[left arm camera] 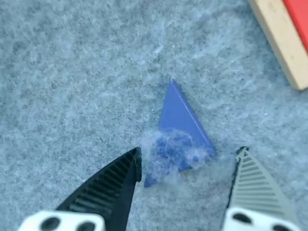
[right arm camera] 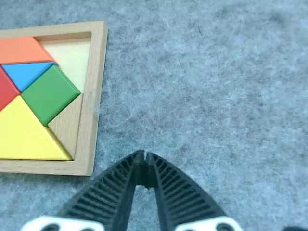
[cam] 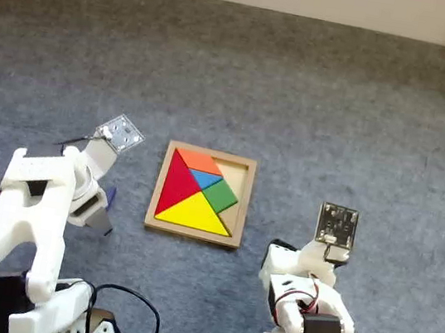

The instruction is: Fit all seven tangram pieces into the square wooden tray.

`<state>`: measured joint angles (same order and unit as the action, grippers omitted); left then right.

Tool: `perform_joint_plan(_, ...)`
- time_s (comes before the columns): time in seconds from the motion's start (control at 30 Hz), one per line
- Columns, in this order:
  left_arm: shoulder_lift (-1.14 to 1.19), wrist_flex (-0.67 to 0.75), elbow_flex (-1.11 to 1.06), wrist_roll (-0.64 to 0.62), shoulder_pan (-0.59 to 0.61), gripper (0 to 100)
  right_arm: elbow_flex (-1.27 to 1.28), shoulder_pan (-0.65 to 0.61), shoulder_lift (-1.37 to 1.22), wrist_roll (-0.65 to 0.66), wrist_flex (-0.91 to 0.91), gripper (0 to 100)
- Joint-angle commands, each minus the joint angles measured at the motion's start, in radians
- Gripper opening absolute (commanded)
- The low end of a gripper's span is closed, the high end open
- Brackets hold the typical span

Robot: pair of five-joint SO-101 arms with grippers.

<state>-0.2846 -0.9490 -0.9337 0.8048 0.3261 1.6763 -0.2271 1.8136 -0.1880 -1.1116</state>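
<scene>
The square wooden tray lies mid-table holding red, yellow, orange, light blue and green pieces; bare wood shows along its right side. In the left wrist view a dark blue triangle lies flat on the carpet, partly under grey fluff, and my left gripper stands open with a finger on either side of it, just short of it. A corner of the tray shows beyond. My right gripper is shut on nothing, over the carpet near the tray's corner.
Grey carpet covers the whole table. The left arm stands left of the tray, the right arm to its lower right. A pale wall edge runs along the far side.
</scene>
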Motion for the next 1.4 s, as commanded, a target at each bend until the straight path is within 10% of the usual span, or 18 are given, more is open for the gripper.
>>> perform_joint_plan(0.0, -0.033, 0.072, -0.036, 0.017, 0.012, 30, 0.116, 0.015, 0.012, 0.014, 0.033, 0.5)
perform_joint_plan(0.57, -0.045, 0.084, -0.061, 0.087, 0.012, 10, 0.116, 0.015, 0.012, 0.014, 0.033, 0.5)
perform_joint_plan(0.83, -0.045, -0.130, 0.065, 0.086, 0.010, 9, 0.116, 0.015, 0.012, 0.014, 0.033, 0.5)
perform_joint_plan(1.07, -0.045, -0.245, 0.199, -0.199, 0.010, 31, 0.116, 0.015, 0.012, 0.014, 0.033, 0.5)
perform_joint_plan(1.37, -0.035, -0.239, 0.223, -0.288, -0.088, 27, 0.116, 0.015, 0.012, 0.014, 0.033, 0.5)
